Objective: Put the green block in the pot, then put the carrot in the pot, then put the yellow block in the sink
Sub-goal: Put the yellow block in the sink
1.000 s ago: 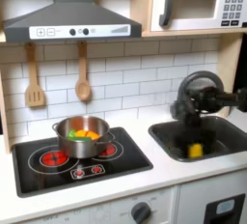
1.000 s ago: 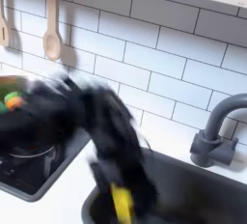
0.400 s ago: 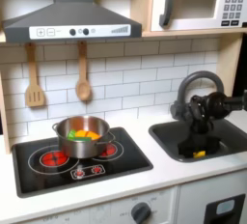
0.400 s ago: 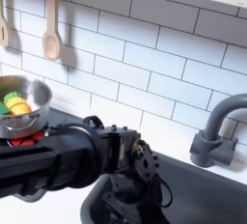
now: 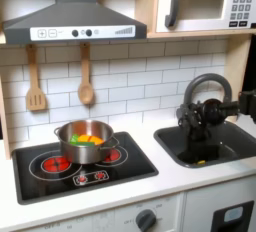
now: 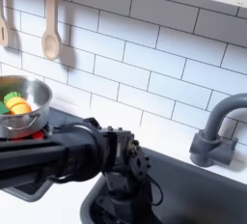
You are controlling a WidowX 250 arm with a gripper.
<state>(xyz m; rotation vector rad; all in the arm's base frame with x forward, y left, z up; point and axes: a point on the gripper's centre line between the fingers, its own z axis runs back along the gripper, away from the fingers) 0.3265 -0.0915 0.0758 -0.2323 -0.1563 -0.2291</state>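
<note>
Over the sink (image 5: 205, 148), the gripper (image 5: 199, 128) hangs low; jaw state cannot be told. Yellow block: partly visible in the sink basin, just below the gripper. Pot (image 5: 85, 146) on the stovetop (image 5: 45, 171) holds the carrot (image 6: 16, 105) and the green block (image 5: 77, 136). Judgement: the block is light, rigid, smooth; grip across opposite flat sides.

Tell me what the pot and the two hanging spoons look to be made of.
The pot: shiny metal, likely steel, judging by its bright reflective walls. The two hanging spoons: light tan with a matte finish, probably wood; grain is too blurred to confirm.
</note>
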